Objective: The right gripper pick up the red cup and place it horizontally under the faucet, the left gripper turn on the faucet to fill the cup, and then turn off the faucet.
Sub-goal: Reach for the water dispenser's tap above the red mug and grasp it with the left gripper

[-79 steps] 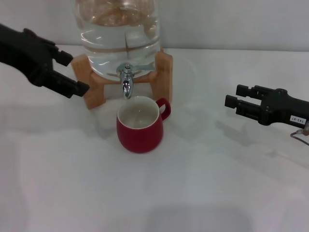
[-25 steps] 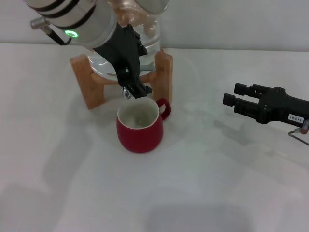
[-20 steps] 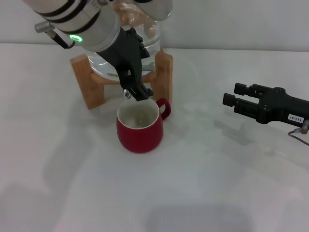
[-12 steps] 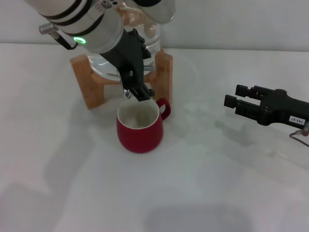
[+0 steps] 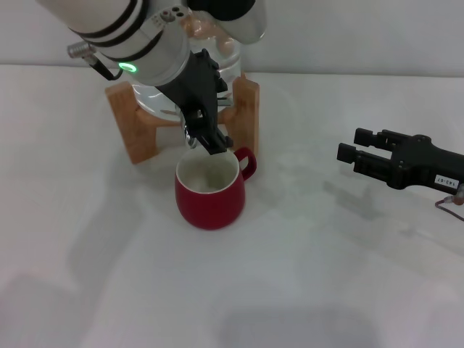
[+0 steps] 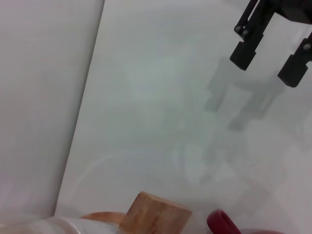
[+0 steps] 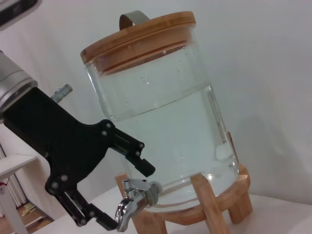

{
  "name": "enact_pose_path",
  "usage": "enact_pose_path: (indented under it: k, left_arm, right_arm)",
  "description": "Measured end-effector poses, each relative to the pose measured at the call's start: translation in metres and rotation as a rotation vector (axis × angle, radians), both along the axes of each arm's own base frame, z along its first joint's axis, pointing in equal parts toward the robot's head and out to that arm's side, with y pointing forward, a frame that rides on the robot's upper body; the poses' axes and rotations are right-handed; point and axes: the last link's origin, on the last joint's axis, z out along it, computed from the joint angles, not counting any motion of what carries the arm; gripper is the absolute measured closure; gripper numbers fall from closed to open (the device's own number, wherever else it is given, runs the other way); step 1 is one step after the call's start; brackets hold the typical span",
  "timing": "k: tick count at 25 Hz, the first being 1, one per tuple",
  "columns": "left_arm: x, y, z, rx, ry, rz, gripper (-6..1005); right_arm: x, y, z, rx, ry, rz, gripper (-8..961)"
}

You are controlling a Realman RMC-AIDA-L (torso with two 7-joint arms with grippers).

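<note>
The red cup (image 5: 210, 194) stands upright on the white table, directly below the faucet (image 5: 187, 135), its handle pointing right; its handle tip (image 6: 222, 224) shows in the left wrist view. My left gripper (image 5: 204, 139) reaches down in front of the jar and hides most of the faucet. In the right wrist view the left gripper (image 7: 126, 196) is open, one finger above and one below the chrome faucet (image 7: 130, 201). No water stream is visible. My right gripper (image 5: 350, 145) hovers open and empty to the right of the cup; the left wrist view shows the right gripper (image 6: 265, 68) too.
A glass water jar (image 7: 161, 117) with a bamboo lid sits on a wooden stand (image 5: 246, 116) behind the cup. A white wall runs behind the table (image 5: 304, 275).
Since 3.2 s ago the left gripper swung in from the far left to the faucet; over the last second it edged slightly right. The cup and right gripper stayed put.
</note>
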Motion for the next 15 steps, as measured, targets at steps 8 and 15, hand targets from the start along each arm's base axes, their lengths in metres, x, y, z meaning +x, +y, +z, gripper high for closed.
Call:
enact_pose_path:
  k: [8, 15]
  left_arm:
    - [-0.0027, 0.0008, -0.0067, -0.01, 0.011, 0.0, 111]
    - [-0.002, 0.0002, -0.0077, -0.014, 0.008, 0.0, 111]
  right_arm:
    - [0.0007, -0.0001, 0.0002, -0.001, -0.001, -0.001, 395]
    - [0.0024, -0.0005, -0.0002, -0.003, -0.002, -0.007, 395]
